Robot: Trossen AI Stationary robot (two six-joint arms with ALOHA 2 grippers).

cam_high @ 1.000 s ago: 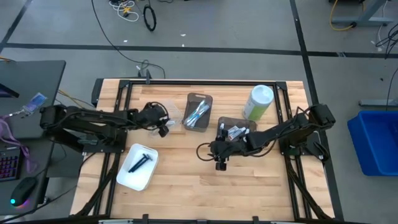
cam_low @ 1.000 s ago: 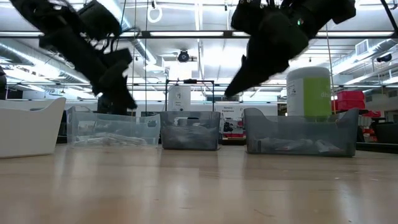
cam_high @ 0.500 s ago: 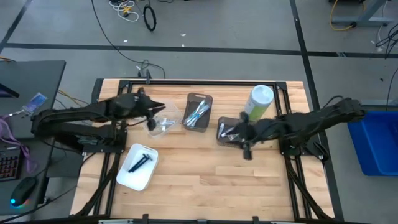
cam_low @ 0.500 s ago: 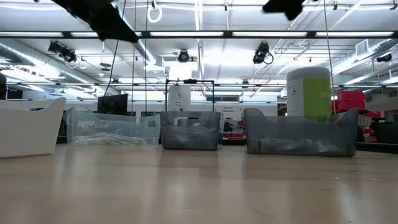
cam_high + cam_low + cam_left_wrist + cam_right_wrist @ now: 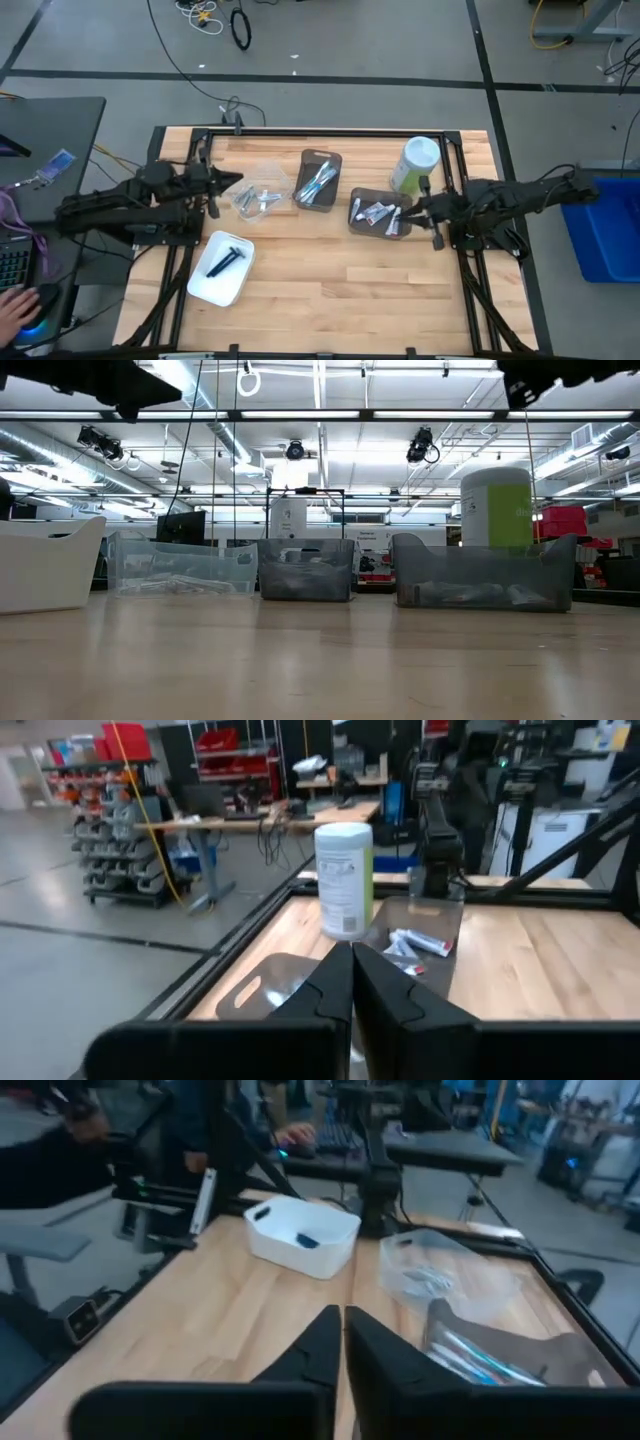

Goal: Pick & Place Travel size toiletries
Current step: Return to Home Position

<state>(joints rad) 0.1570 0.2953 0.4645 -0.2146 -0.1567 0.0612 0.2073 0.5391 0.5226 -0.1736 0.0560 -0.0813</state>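
Inspection finding: the left gripper (image 5: pixel 224 184) hangs over the left part of the light wooden table (image 5: pixel 330 290), just beside the clear plastic bin (image 5: pixel 243 178). Its wrist view shows its two dark fingers (image 5: pixel 335 985) pressed together with nothing between them. The right gripper (image 5: pixel 417 207) hangs over the table's right part, just beside the right dark translucent bin (image 5: pixel 362 192) and near the tall green canister with white lid (image 5: pixel 416 163). Its fingers (image 5: pixel 325 1342) are likewise closed on nothing. All toiletries observed lie inside containers. Small silvery pieces (image 5: pixel 258 198) rest in the clear plastic bin. Slim light-blue and white toothbrushes (image 5: pixel 318 183) lie in the left dark translucent bin (image 5: pixel 322 155). Small white tubes (image 5: pixel 378 212) lie in the right dark translucent bin. A dark blue razor (image 5: pixel 224 260) lies in the white rectangular tub (image 5: pixel 205 285) near the table's front left. In the low view the four containers stand upright in a row, with the canister behind the rightmost. A person's hand (image 5: pixel 10 315) shows at the desk beyond the table's left side.
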